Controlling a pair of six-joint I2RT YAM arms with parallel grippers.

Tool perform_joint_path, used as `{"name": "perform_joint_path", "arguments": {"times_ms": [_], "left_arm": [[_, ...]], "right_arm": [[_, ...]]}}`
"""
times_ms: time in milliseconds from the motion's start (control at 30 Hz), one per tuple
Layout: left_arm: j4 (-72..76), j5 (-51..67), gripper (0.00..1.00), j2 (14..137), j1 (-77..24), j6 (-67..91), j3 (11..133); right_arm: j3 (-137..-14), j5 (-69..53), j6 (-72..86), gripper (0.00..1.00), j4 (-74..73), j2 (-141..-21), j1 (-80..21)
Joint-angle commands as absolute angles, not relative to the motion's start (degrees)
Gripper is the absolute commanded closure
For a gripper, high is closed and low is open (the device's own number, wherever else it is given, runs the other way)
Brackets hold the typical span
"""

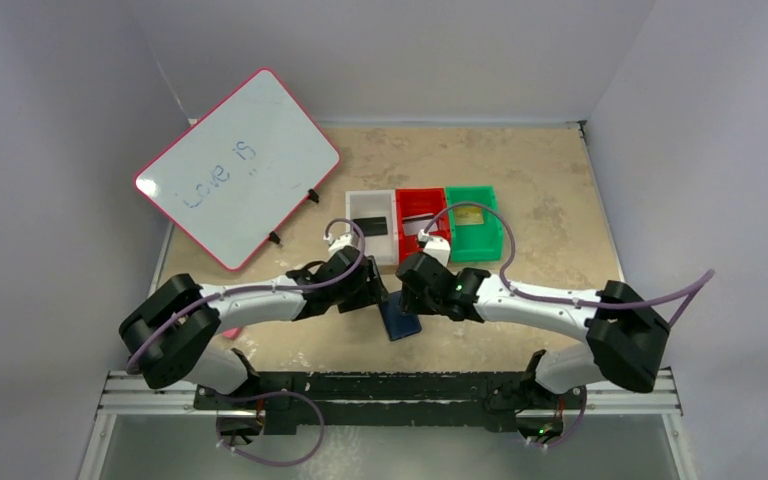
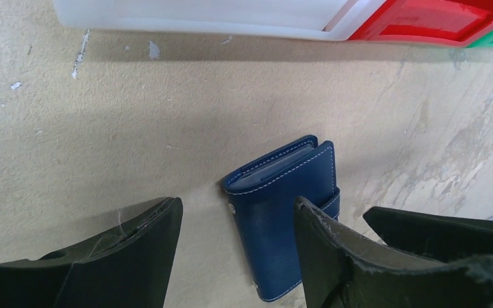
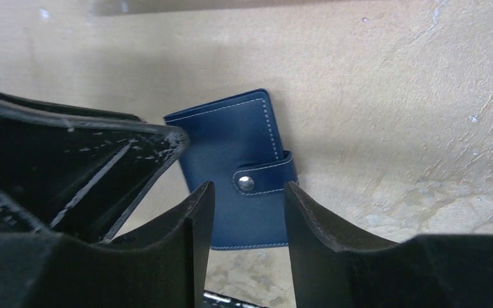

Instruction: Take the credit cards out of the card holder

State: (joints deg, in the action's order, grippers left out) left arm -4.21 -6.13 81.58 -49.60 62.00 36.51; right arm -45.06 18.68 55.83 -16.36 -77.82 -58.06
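between both arms, closed card holder (image 3: 241, 173) flat on table (image 1: 550, 200); left pincer (image 2: 237, 250) and right pincer (image 3: 249, 221) parted, empty.

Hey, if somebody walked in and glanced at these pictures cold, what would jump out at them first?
Probably the two grippers meeting at the table's middle, the left gripper and right gripper both open over a closed blue card holder with its tab snapped. Next, the white bin, red bin and green bin in a row beyond it, each with a card inside. The pink-rimmed whiteboard leans at the far left.
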Motion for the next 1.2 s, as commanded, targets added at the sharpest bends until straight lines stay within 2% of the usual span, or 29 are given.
{"name": "perform_joint_path", "arguments": {"times_ms": [0,367,500,667,800,933,1000,1167], "left_arm": [[-0.3,-6.76,0.38,82.89,-50.1,65.55,36.8],[-1.38,-6.1,0.45,84.35,-51.47,65.38,37.06],[-2.37,-6.43,0.48,84.27,-52.0,65.47,36.77],[-3.38,-6.55,0.53,85.67,-52.56,64.94,37.03],[-7.91,-11.05,0.56,87.82,-53.45,63.97,38.21],[-9.14,-13.17,0.63,88.46,-53.69,64.28,37.21],[-9.14,-13.76,0.65,88.69,-53.7,64.25,36.66],[-9.61,-14.97,0.74,90.16,-53.7,63.3,36.06]], "right_arm": [[-47.48,20.42,54.45,0.53,-18.32,-81.66,-58.18],[-48.88,19.8,52.39,0.39,-18.75,-84.77,-58.6],[-48.48,19.15,52.42,0.39,-18.12,-85.55,-59.04],[-49.23,19.37,52.75,0.49,-18.62,-88.83,-59.31],[-49.74,20.34,54.7,0.57,-20.96,-90.66,-59.33],[-47.82,17.48,55.57,0.77,-18.93,-89.51,-59.25],[-46.41,16.37,55.85,0.84,-16.93,-88.14,-58.97],[-40.82,7.95,55.34,0.91,-7.03,-83.24,-54.9]]}}
